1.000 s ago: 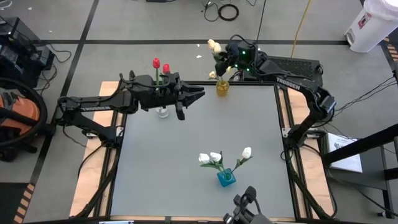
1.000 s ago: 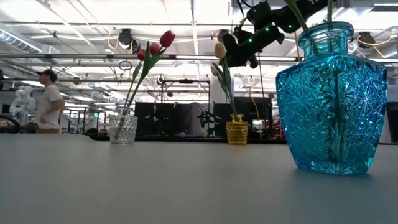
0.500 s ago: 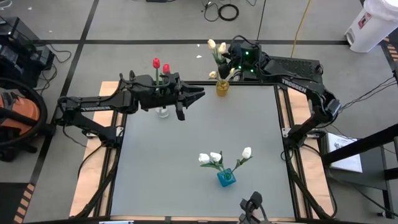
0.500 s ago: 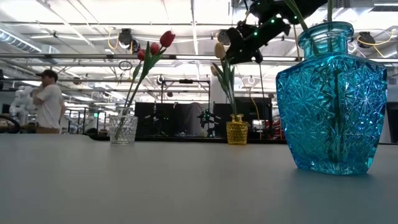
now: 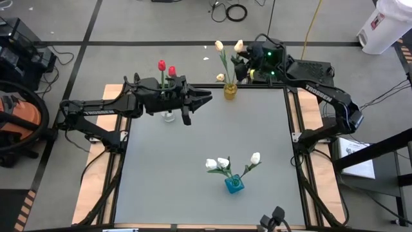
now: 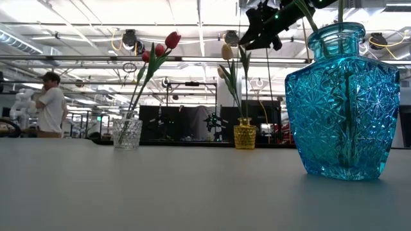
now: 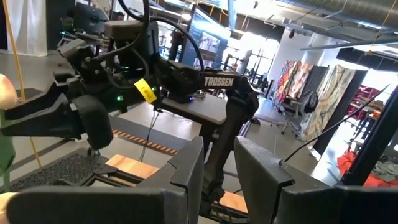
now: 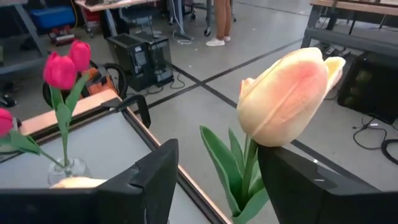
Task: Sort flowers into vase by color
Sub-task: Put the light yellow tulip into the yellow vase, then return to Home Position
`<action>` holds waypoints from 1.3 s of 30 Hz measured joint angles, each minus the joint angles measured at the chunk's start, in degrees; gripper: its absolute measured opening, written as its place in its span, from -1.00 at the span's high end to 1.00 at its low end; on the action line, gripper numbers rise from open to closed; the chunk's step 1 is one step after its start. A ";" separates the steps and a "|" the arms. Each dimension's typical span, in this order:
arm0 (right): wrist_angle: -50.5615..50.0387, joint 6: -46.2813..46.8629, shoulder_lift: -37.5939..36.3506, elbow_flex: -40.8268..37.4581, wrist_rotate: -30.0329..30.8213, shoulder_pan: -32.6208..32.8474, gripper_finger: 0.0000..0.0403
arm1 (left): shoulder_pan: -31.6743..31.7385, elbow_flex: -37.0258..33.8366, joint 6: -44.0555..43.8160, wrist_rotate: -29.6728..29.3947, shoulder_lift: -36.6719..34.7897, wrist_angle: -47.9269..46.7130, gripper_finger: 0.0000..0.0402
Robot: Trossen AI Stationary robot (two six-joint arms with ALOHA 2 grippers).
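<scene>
Flowers (image 5: pixel 226 58) stand sorted by colour in three vases: three red ones in the clear vase (image 5: pixel 168 116) at ten o'clock on the table (image 5: pixel 206 138), three white ones in the blue vase (image 5: pixel 234 184) at six o'clock, and cream ones in the yellow vase (image 5: pixel 230 90) at twelve o'clock on the far edge. No loose stem shows on the table in the high view.

The step in hand looks like the release of a cream tulip into the yellow vase. The right gripper (image 5: pixel 246 63) hangs just past the far edge, beside the cream heads, its fingers spread apart; in its wrist view a cream head (image 8: pixel 285 99) stands between the fingers without being pinched. Next, I judge, it should back away from the stems without catching a leaf or tipping the vase, then the sorting seems finished unless a flower lies out of view.

The left gripper (image 5: pixel 190 103) hovers over the clear vase, at ten o'clock. Its fingers stand partly apart with nothing between them in its wrist view.

Hard to make out: the left arm covers most of the clear vase from above. The count of cream stems is unclear, since heads overlap. In the low view the blue vase blocks the right side and the right gripper is cut by the top edge. A person (image 6: pixel 49 104) stands far behind the table.
</scene>
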 joint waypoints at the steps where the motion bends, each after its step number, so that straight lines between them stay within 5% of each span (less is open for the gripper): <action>1: -0.04 0.16 -0.10 0.02 0.00 0.00 -0.05 | 0.00 0.00 -0.01 0.09 0.00 0.00 0.51; 39: -17.17 -0.30 4.89 0.00 -0.08 1.97 -0.05 | -0.76 -0.02 0.45 0.13 -0.19 -3.74 0.51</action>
